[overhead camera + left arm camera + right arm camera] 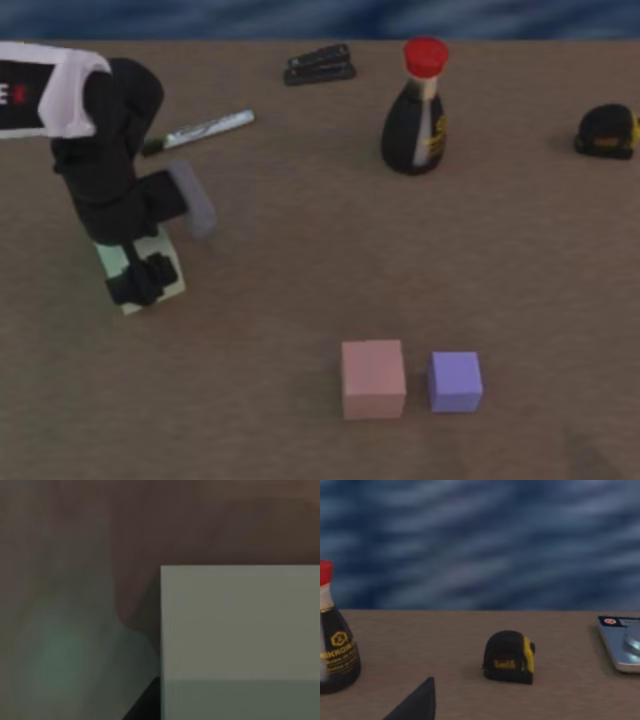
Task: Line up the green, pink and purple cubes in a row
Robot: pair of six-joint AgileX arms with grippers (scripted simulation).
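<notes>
Three cubes on the table (300, 280), one under the left claw.

Near centre: pink cube (373, 378) and purple cube (455, 381), side by side, slightly apart. Left: green cube (172, 283), left claw (143, 280) set upon it; finger spread cannot be told. Far: marker (200, 131), stapler (319, 64), soy sauce bottle (415, 110), tape measure (607, 131).

- Green cube (143, 268): pale green, at left.
- Pink cube (373, 378): pale pink, near edge.
- Purple cube (455, 381): lavender, to its right.
- Soy sauce bottle (416, 110): dark, red cap, yellow print.
- Tape measure (607, 132): black with yellow, far right.
- Table (300, 250): brown wood grain.
</notes>
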